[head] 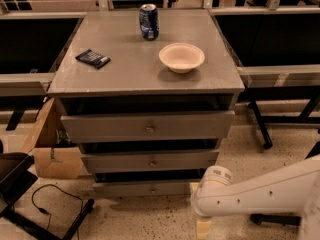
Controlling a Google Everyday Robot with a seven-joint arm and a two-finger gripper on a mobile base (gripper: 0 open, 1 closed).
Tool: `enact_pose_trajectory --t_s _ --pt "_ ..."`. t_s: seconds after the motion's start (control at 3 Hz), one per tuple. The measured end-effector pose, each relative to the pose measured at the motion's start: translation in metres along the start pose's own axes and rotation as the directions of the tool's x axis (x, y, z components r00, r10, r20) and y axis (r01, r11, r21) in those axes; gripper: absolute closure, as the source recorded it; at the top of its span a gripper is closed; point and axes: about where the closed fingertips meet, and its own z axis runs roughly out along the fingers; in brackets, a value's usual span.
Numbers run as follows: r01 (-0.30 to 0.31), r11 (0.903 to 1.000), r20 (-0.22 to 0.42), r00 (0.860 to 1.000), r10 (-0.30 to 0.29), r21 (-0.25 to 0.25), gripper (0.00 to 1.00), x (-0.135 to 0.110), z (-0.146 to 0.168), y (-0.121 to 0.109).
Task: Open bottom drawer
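The grey cabinet (145,71) has three drawers stacked in its front. The bottom drawer (125,188) is the slim lowest panel just above the floor, with a small round knob (152,188) at its centre; it sits pushed in, with a dark gap above it. My white arm (260,191) reaches in from the right, low over the floor. My gripper (202,227) hangs below the arm's round joint, just right of and in front of the bottom drawer's right end, clear of the knob.
A blue can (149,21), a white bowl (181,57) and a dark remote (93,58) lie on the cabinet top. A cardboard box (52,154) stands at the left, with a black cable (55,196) on the floor. Dark tables flank the cabinet.
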Motion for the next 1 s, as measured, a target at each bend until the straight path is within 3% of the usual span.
enact_pose_trajectory --t_s 1.0 --pt "0.062 0.998 0.102 0.993 -0.063 0.011 0.0 -0.042 0.189 -0.071"
